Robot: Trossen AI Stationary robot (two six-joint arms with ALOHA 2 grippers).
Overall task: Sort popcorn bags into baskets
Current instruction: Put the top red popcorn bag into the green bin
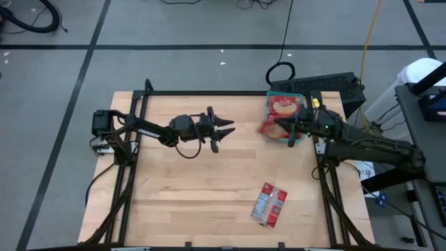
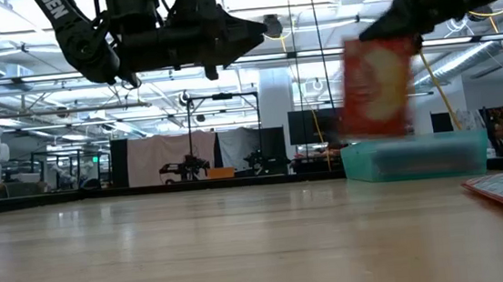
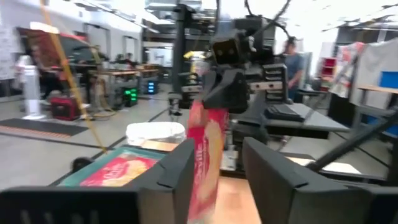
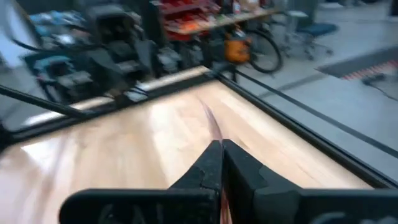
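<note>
My right gripper [image 1: 279, 127] is shut on a red popcorn bag [image 2: 377, 89], which hangs just over the near left end of the teal basket [image 2: 414, 157]. The basket [image 1: 301, 136] sits at the table's far right and holds another bag with a cream popcorn picture [image 1: 283, 106], lying flat. A third bag with a silvery panel [image 1: 270, 204] lies flat on the table near the front. My left gripper [image 1: 226, 132] is open and empty, raised above the table's middle and pointing toward the held bag. My right gripper pinches the held bag's top edge [image 2: 389, 42] between its two fingers, coming from the table's right and slanting down. The bag hangs upright below the fingers, clear of the table, its lower end [image 2: 374, 130] just above the basket's rim. The right wrist view shows only the bag's thin edge [image 4: 213, 127].
A black keyboard-like box [image 1: 320, 85] lies just beyond the table's far right corner. Black frame rails [image 1: 209, 93] run along the table's edges. Bare wood [image 1: 181, 188] lies between the arms and the near edge.
</note>
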